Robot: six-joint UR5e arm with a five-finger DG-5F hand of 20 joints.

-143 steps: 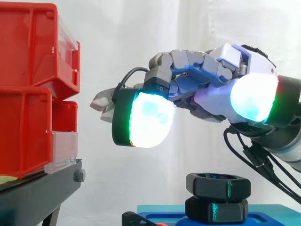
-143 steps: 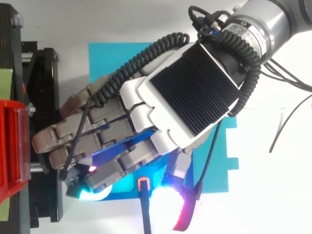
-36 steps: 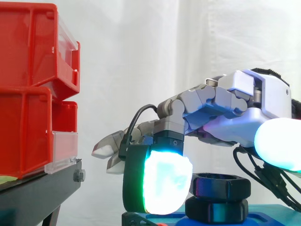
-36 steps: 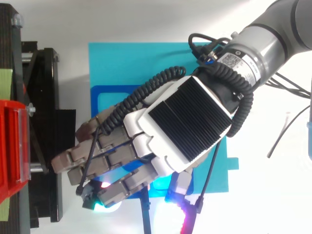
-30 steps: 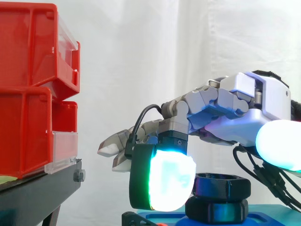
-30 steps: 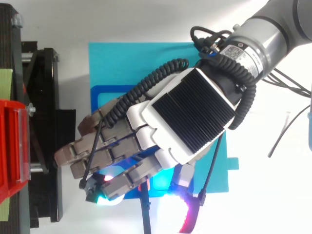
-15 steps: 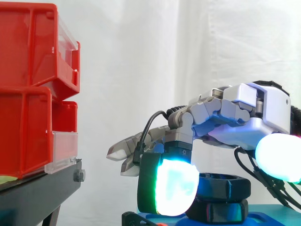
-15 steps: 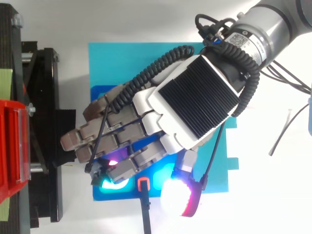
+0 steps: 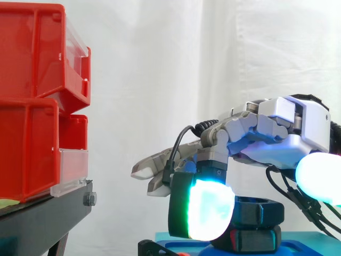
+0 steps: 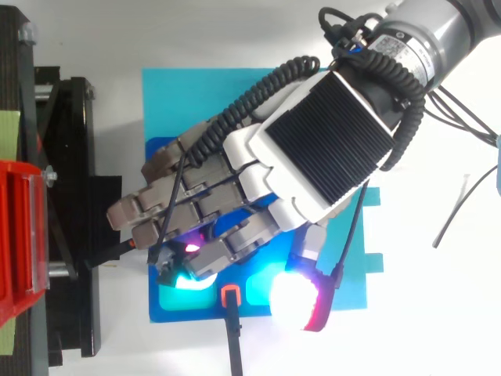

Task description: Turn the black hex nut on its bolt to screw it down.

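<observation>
One black hex nut [image 9: 260,210] | hand [image 9: 282,146] over it | cyan mat [image 10: 196,94]

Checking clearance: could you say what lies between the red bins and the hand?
Nothing: the side view shows a bare stretch from red bins to hand.

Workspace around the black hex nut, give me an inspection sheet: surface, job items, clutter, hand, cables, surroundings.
Surface: white table top carrying a turquoise mat and a blue base plate.
Job's things: black hex nut sits level on a second black hexagonal part; the bolt thread is hidden.
Clutter: nothing seen.
Hand: robot hand low over the nut; it grips nothing.
Cables: thin dark cable lying loose on the table, apart from the base plate.
Surroundings: red plastic bins on a black stand, white curtain behind.
</observation>
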